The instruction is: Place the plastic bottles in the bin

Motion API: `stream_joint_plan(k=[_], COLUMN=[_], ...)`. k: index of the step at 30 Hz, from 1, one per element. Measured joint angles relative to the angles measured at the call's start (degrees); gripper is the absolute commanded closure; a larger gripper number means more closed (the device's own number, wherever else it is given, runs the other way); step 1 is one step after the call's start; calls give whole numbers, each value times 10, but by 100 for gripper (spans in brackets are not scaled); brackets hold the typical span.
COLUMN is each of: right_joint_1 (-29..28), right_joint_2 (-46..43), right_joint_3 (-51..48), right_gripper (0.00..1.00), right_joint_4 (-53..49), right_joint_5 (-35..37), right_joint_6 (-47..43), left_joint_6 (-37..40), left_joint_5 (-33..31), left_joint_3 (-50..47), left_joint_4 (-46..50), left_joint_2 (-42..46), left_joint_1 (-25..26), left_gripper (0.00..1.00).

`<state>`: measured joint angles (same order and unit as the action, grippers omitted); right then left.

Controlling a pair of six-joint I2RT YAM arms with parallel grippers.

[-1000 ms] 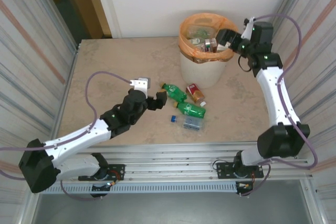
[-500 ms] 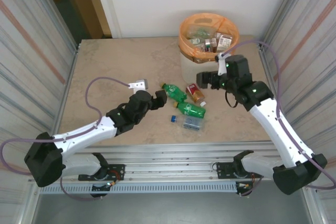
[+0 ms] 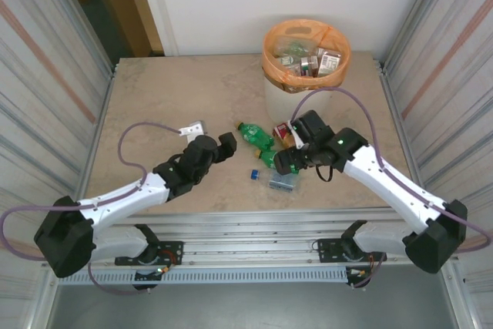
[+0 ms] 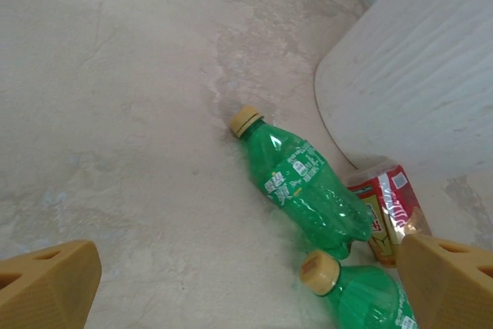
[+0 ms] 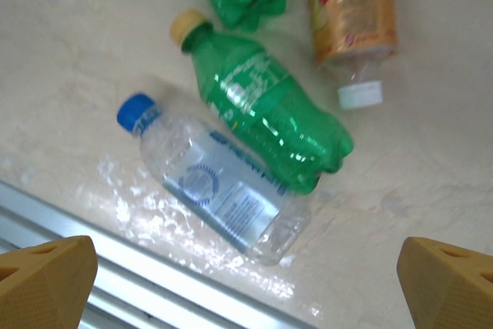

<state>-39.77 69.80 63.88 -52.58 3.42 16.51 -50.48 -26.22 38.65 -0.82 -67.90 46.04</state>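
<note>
The tabletop (image 3: pixel 169 98) looks like matt, mottled beige stone. The green bottle (image 5: pixel 266 113) is glossy translucent plastic, dented. The clear bottle (image 5: pixel 223 194) is transparent crinkled plastic with a paper-thin printed label. The red-labelled bottle (image 5: pixel 350 5) wears shiny film. The bin (image 3: pixel 296 105) is smooth matt cream plastic, and its bag (image 3: pixel 271 63) is thin orange film. The front rail (image 3: pixel 246 225) is ribbed bare metal.

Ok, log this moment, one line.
left fingers open, facing far green bottle | right fingers open, above clear bottle | bin part-filled

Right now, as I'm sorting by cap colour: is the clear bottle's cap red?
No, the clear bottle lying beside the green bottle carries a blue cap.
</note>
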Motion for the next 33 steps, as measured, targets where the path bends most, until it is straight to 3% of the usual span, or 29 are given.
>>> stream_joint_plan(k=[16,33], right_joint_1=[-67,-68], right_joint_2=[125,209], right_joint_3=[12,12], right_gripper=[12,8], right_joint_4=[-37,2], right_joint_5=[-2,14], right_joint_6=[-7,-47], left_joint_6=[-56,-78], left_joint_5=[-15,-22], left_joint_3=[-51,-84], left_joint_4=[10,21], left_joint_2=[51,93], left_joint_1=[-11,-26], left_gripper=[1,1])
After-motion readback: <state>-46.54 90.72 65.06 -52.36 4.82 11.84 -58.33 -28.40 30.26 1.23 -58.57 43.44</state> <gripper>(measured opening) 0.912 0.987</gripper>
